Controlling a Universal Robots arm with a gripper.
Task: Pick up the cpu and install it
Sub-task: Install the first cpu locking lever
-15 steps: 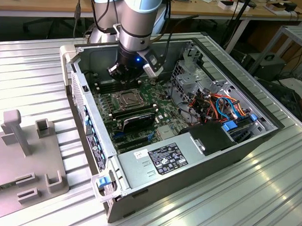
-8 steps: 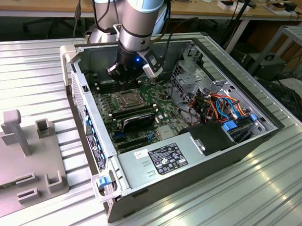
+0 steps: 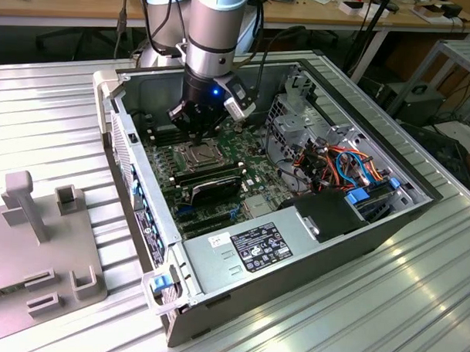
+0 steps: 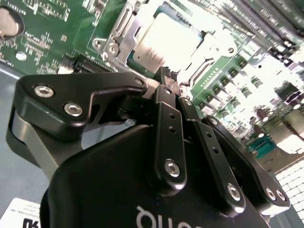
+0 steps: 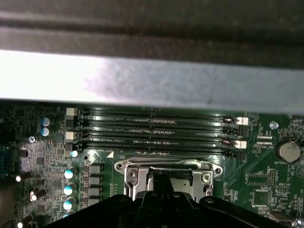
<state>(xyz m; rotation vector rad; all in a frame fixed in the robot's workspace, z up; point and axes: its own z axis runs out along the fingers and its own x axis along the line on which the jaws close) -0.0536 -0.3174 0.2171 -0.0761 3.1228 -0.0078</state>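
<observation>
Exterior view: a single robot arm reaches down into an open computer case (image 3: 372, 227) lying on a ribbed metal worktop (image 3: 60, 100), its jaws (image 3: 196, 136) poised just above the metal socket frame (image 3: 195, 154) on the green motherboard (image 3: 169, 170). A long black card (image 3: 211, 189) sits just beside the socket on its near side, and a grey power supply (image 3: 255, 250) fills the near corner of the case. To the exterior view's left, a grey fixture (image 3: 43, 239) with upright posts stands on the worktop, well apart from the work.

The second wrist view shows the jaws (image 4: 166, 76) drawn close together, tips shut on nothing directly over the socket. They do not have hold of the cpu (image 4: 173, 40); the pale silvery square lies within the frame, apparently seated or very nearly so. In the first wrist view the frame (image 5: 166, 167) sits just near of four memory slots (image 5: 156, 130), with the jaws (image 5: 164, 183) centred over its opening.

Judged from these pictures, the work stands at the seating stage. Doing it well calls for keeping the chip flat and square to the frame, letting it rest in place without downward force, since socket contacts are likely to bend under a tilted or pressed chip. Any motion should be straight up and down, so that the tips neither drag the chip sideways nor catch on the frame or the black card close by.
</observation>
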